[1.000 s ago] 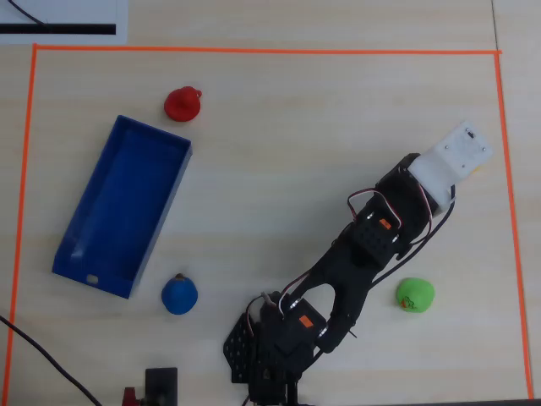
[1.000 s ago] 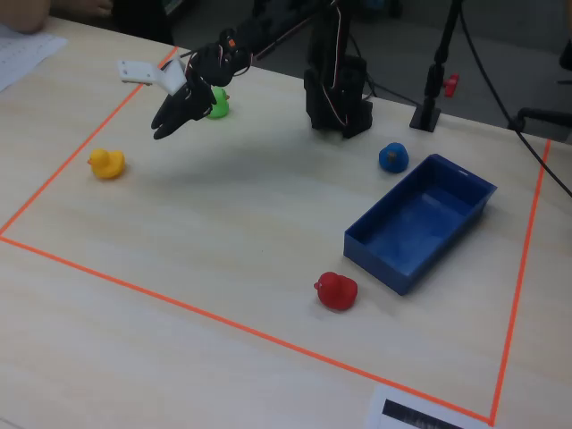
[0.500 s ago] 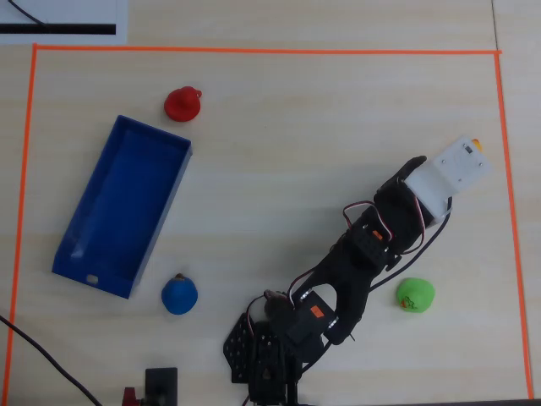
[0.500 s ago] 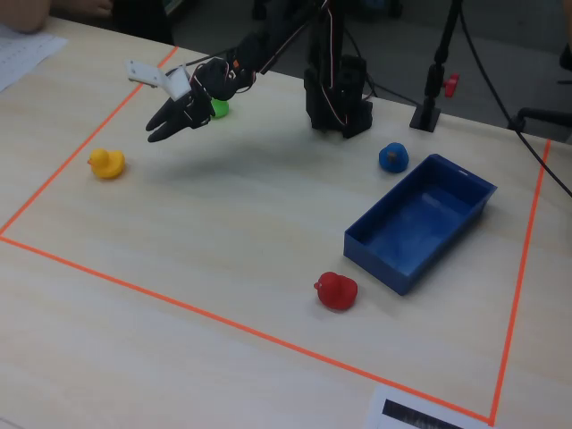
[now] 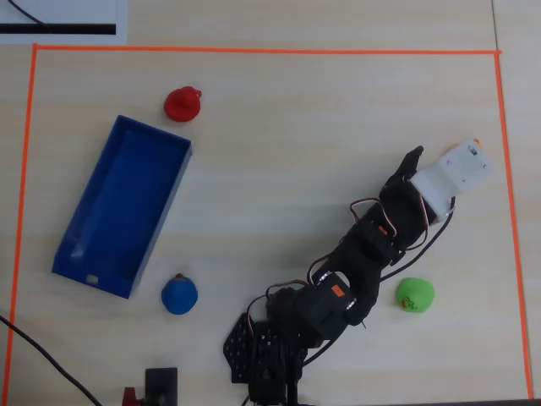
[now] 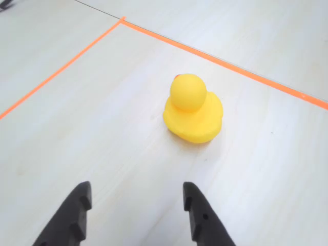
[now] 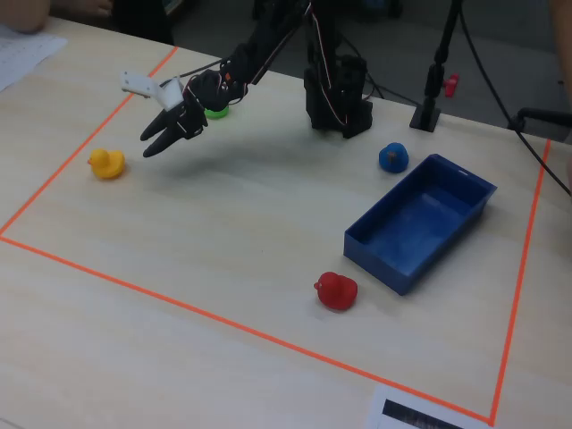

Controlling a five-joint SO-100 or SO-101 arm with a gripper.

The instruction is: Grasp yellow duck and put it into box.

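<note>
Lowered and advanced since a second ago: gripper point(image 7: 152, 145), jaws apart, empty. Approach step; duck point(image 6: 193, 109) at 12 o'clock, probably needing further reach.

1. The arm point(image 5: 363, 254) is built of black plastic links.
2. Thin red, white and black cables loop loosely along its joints.
3. Small orange labels mark two servos.
4. A white block point(image 5: 456, 169) sits at the wrist.
5. The jaws are matte black, with small holes.
</note>
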